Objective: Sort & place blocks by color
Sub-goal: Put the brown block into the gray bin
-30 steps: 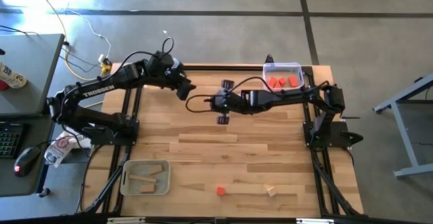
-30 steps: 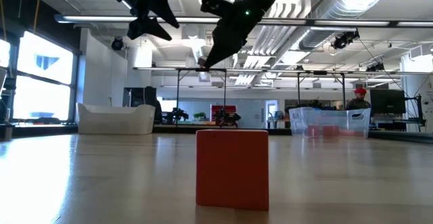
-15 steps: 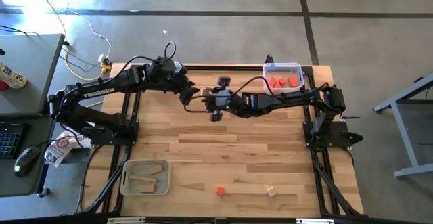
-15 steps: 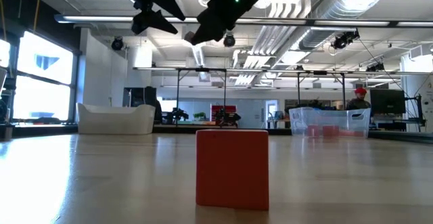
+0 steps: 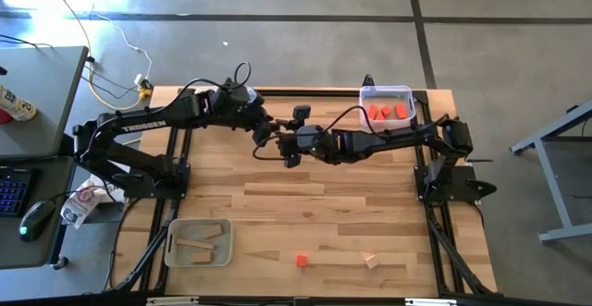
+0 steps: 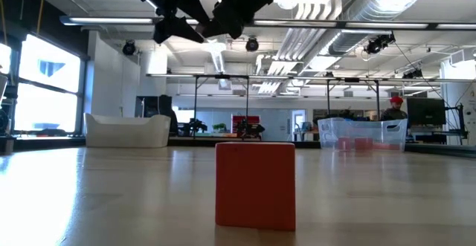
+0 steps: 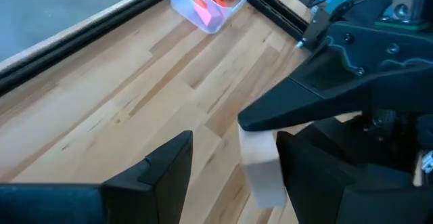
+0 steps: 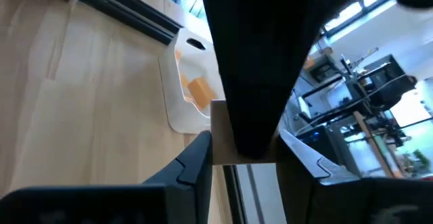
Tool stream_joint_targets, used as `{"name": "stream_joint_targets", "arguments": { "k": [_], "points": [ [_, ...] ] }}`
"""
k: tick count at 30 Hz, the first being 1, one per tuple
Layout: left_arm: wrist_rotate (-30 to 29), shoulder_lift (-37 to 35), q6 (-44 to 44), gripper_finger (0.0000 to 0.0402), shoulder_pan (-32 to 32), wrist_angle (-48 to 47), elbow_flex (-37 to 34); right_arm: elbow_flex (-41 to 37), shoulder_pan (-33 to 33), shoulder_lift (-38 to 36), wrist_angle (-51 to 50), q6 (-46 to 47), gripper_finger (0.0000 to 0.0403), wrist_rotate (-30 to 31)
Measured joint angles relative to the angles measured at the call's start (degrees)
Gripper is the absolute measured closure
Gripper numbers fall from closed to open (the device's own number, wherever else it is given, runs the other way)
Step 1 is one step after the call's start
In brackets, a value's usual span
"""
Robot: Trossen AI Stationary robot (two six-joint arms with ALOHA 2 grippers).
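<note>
Both arms have closed in mid-air above the table's far middle. Right gripper (image 5: pixel 289 148) pinches a tan block (image 7: pixel 260 166); left gripper (image 7: pixel 233 160), fingers spread, brackets it without gripping. Early release during handover would likely drop the block

Wooden table (image 5: pixel 305 223): two trays (image 5: pixel 387 104) (image 5: pixel 198 242) at opposite corners; red block (image 5: pixel 302 261), seemingly tan block (image 5: pixel 371 263) near front edge.

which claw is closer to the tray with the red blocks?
Right. The right claw sits mid-table, holding a tan block. The left claw meets it from farther left of the red-block tray, which is at the far right corner.
</note>
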Motion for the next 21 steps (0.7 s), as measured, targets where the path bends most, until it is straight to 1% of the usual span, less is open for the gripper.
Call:
{"name": "stream_joint_targets", "arguments": {
  "k": [5, 10, 14, 21],
  "points": [
    [0.0, 1.0, 0.3, 0.0202, 0.0, 2.0, 0.0, 0.0, 0.4, 0.0, -0.1, -0.4, 0.0303, 3.7],
    [0.0, 1.1, 1.5, 0.0216, 0.0, 1.9, 0.0, 0.0, 0.4, 0.0, -0.4, -0.4, 0.0303, 3.8],
    [0.0, 1.1, 2.8, 0.0249, 0.0, 2.1, 0.0, 0.0, 0.4, 0.0, -0.4, -0.4, 0.0303, 3.8],
    [0.4, 1.1, 6.3, 0.0336, 0.0, 3.3, 0.0, 0.0, 0.4, 0.0, -0.4, -0.7, 0.0302, 4.6]
  ]
}}
